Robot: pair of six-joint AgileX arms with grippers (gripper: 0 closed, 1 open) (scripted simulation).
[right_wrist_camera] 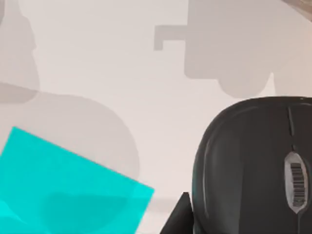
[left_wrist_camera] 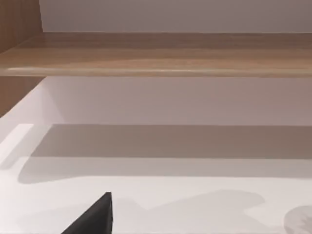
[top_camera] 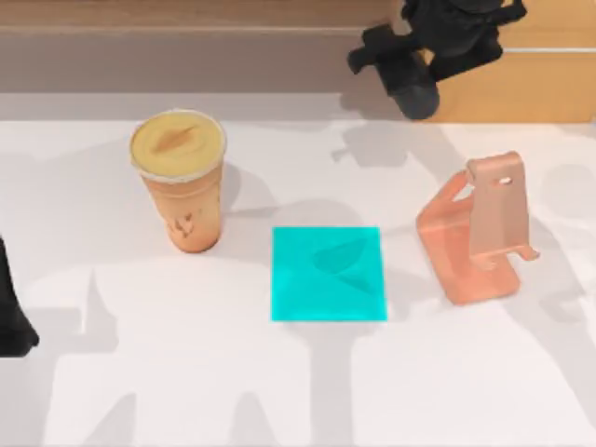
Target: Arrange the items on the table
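Black mouse (right_wrist_camera: 253, 165) apparently in raised right claw (top_camera: 414, 88), left arm parked.

A rendered desk-like setting: plain white table (top_camera: 186, 391), wooden cabinet (top_camera: 186, 37) behind, pink phone stand (top_camera: 480, 228).

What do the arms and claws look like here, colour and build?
Both are matte black with no visible markings or cables. The right claw at the top view's far edge is chunky, with blocky links and rounded ends. The left arm is a dark slab at the left edge, with a wedge-shaped fingertip.
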